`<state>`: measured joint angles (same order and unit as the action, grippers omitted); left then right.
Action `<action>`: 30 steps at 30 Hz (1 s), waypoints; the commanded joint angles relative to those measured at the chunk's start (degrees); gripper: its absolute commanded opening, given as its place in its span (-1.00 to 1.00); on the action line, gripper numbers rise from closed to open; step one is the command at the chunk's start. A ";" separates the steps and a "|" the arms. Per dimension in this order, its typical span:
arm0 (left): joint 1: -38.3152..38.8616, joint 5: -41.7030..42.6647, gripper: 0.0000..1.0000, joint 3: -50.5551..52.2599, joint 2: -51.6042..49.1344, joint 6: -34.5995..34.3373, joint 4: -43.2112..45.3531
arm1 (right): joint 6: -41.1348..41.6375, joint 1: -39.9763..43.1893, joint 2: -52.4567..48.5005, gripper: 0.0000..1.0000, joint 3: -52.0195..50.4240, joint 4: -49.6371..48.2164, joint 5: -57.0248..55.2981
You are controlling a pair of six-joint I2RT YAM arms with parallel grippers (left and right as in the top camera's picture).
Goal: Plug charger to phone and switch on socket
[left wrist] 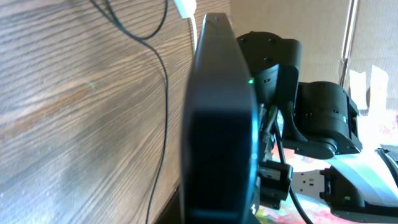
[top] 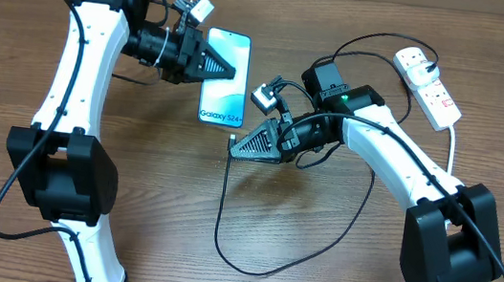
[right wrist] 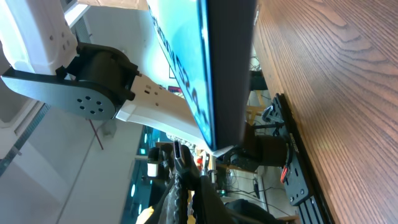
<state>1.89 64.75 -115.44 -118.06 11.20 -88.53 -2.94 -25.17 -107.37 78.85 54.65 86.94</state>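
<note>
Jaws clamp charger (top: 224,195) and phone (top: 224,94), phone lengthwise front-to-back.

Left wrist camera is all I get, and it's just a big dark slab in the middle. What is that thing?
Observer: That's the phone, edge-on to you. From overhead its light blue screen faces up and reads Galaxy S24+, and the left claw is shut on it.
Operator: Where's the pokey end of the wire?
Observer: The right claw pinches the charger at its tip, just below the phone's bottom edge. It isn't plugged in.
Operator: And the socket?
Observer: The socket lies at the far right of the table with a white plug in it. I can't tell whether its switch is on.
</note>
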 commanded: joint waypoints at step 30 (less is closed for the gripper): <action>-3.74 -20.09 -0.91 -0.04 0.31 -12.70 7.78 | 31.89 1.33 2.08 -0.93 1.38 -5.05 -54.16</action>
<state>-2.13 47.72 -115.44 -118.06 1.10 -80.90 18.33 -23.05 -107.26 78.85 49.84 53.04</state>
